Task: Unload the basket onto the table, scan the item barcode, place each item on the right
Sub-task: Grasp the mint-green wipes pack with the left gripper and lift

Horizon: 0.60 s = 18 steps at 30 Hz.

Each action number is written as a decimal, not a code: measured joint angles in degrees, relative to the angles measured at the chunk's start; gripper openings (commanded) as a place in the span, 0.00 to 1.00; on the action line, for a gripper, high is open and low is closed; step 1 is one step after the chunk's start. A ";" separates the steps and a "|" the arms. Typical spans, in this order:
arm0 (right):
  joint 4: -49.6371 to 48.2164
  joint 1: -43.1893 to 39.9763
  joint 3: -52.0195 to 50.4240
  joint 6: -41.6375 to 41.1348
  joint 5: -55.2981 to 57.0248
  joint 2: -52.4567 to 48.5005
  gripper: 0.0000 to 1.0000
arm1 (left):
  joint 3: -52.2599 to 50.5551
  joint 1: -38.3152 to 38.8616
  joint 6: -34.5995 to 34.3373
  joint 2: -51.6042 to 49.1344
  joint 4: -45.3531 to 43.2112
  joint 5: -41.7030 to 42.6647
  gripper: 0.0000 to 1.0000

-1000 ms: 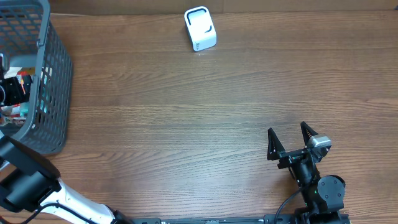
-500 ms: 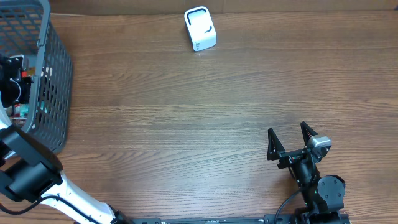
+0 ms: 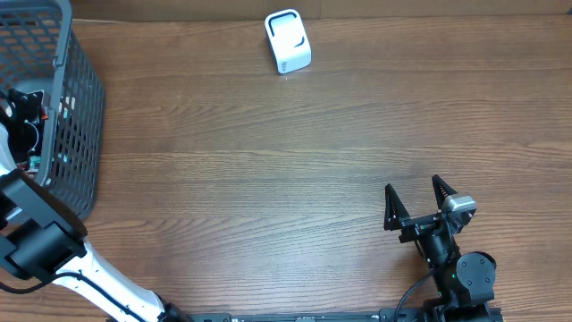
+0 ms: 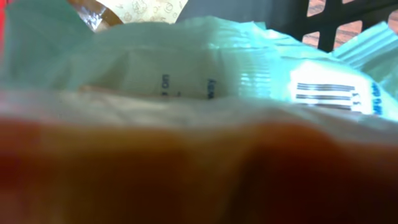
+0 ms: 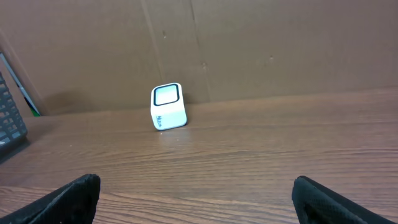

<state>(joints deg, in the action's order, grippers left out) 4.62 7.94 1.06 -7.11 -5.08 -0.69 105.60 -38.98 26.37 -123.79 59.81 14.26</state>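
Barcode (image 4: 326, 92) – on pale packet (image 4: 186, 68).

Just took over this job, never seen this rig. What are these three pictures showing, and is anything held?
Two robot arms work at a wooden table. The top-down picture shows it all: a grey basket at the left with the left gripper down inside it, a white barcode scanner at the far edge, and the right gripper open and empty at the near edge. The left wrist picture sits right against a pale green packet with a barcode label; whether it is gripped cannot be told. The right wrist picture looks across the table at the scanner.
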 measured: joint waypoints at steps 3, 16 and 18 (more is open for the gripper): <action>-0.02 0.02 0.00 0.04 -0.02 0.00 1.00 | 0.00 0.00 -0.59 0.00 -0.04 -0.04 0.68; 0.00 0.00 0.00 0.04 -0.02 0.00 1.00 | 0.68 0.00 -0.90 0.02 0.22 -0.20 0.42; -0.02 0.00 0.00 0.02 0.00 0.00 1.00 | 1.03 0.00 -1.09 0.02 0.42 -0.22 0.43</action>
<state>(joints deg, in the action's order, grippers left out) 4.60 7.94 1.06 -7.09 -5.08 -0.69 106.63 -38.98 25.28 -123.76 60.23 14.04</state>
